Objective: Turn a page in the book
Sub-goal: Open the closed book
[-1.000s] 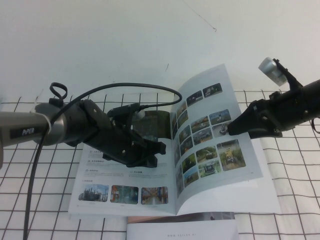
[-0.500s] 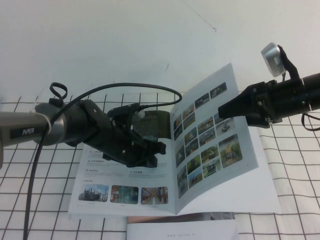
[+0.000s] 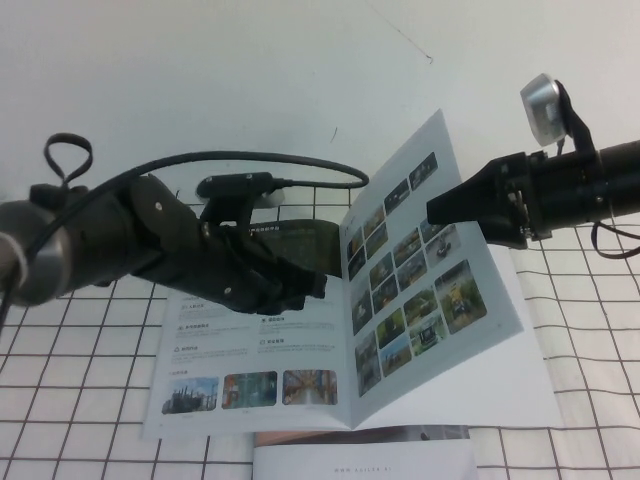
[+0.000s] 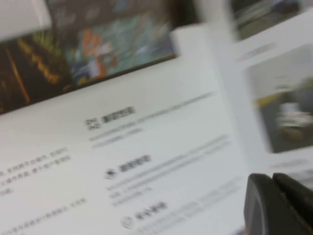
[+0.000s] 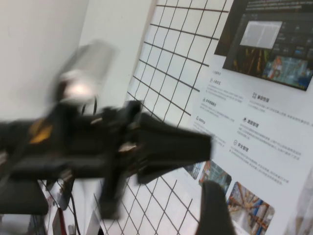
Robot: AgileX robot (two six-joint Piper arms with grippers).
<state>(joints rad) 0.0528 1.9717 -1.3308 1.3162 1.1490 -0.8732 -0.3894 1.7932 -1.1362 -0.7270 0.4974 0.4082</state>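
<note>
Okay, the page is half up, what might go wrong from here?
The page stands lifted, and the right gripper at its outer edge looks open, so the page may flop back right. The left gripper hovers low over the book near the spine; it could block or crease the falling page.

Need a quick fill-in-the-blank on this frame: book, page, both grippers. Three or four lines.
1. The page with small photos stands raised, to the ____ of the book's spine.
2. The right gripper is at the page's ____ edge, jaws open.
3. The left gripper hovers over the sheet with the ____ banner.
4. The cloth under the book has a ____ pattern.

Missing words: right; outer; dark; grid
</note>
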